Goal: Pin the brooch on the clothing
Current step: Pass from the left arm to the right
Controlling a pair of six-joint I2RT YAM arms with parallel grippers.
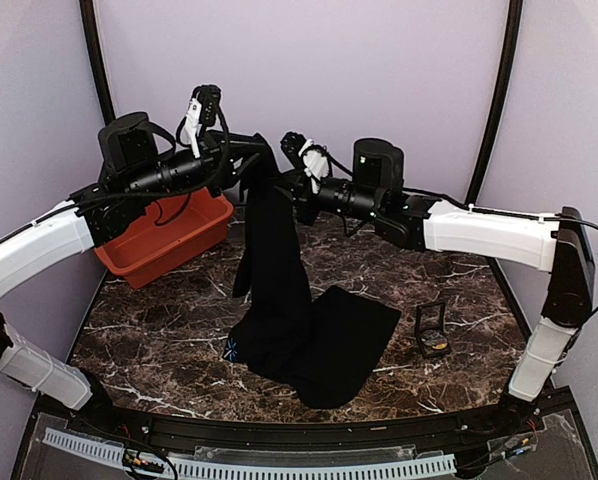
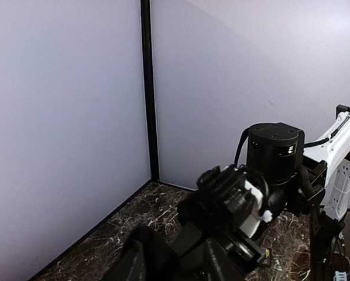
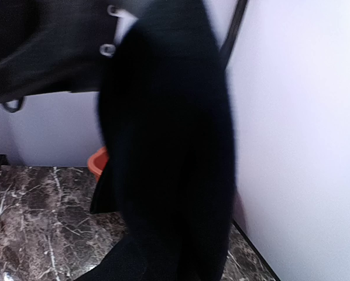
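**Desk:** How far along, with the black short-sleeved T-shirt (image 1: 279, 290) hoisted between both arms, hem trailing on the dark marbled surface (image 1: 159, 330)?

**Photographer:** Early, nothing pinned. The right gripper (image 1: 291, 183) is closed, seemingly on the cloth. I cannot tell how the left gripper (image 1: 257, 150) stands. A yellow speck, likely the round gold brooch (image 1: 437, 347), sits in the small black hinged case (image 1: 434, 322), well apart.

**Desk:** Any writing?

**Photographer:** None legible, only a light-blue print (image 1: 231, 350).

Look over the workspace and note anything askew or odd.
The T-shirt hangs bunched in mid-air, its lower part heaped on the table instead of lying flat. The red bin sits skewed at the left edge.
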